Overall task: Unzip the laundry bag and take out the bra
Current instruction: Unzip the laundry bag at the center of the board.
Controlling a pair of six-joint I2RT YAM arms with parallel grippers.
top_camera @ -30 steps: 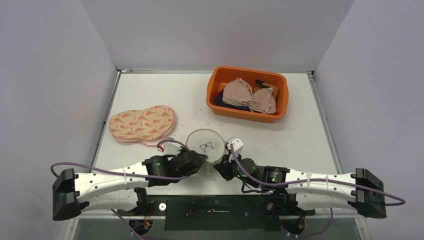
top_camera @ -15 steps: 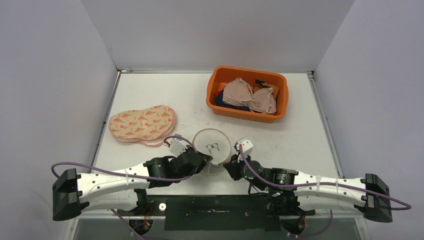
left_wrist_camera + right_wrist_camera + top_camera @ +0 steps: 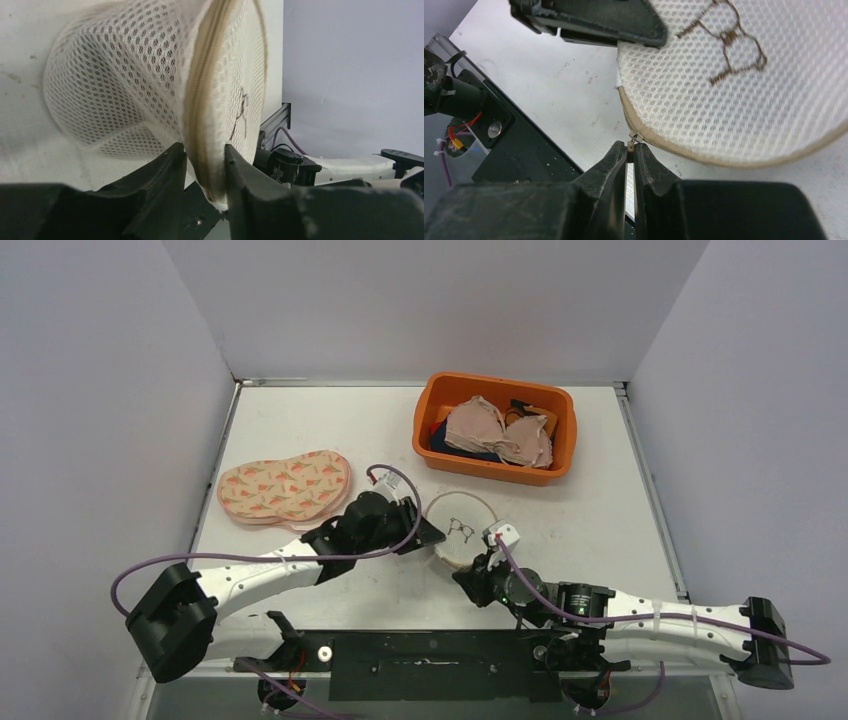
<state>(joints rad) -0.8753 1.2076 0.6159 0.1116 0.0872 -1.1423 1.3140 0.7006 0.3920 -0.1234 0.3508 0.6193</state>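
Laundry bag (image 3: 462,530) — round mesh: right claw (image 3: 630,150) pinches zipper pull (image 3: 630,143), left claw (image 3: 203,149) parted.

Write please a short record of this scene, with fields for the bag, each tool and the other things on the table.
laundry bag: round white mesh, tilted, zipper closed where it shows
zipper pull: pinched by the right tool
right tool: shut on the zipper pull
left tool: bag's rim between its fingers; firm grip or not, unclear
orange bin: far right, holds beige bras
patterned case: far left, lies flat
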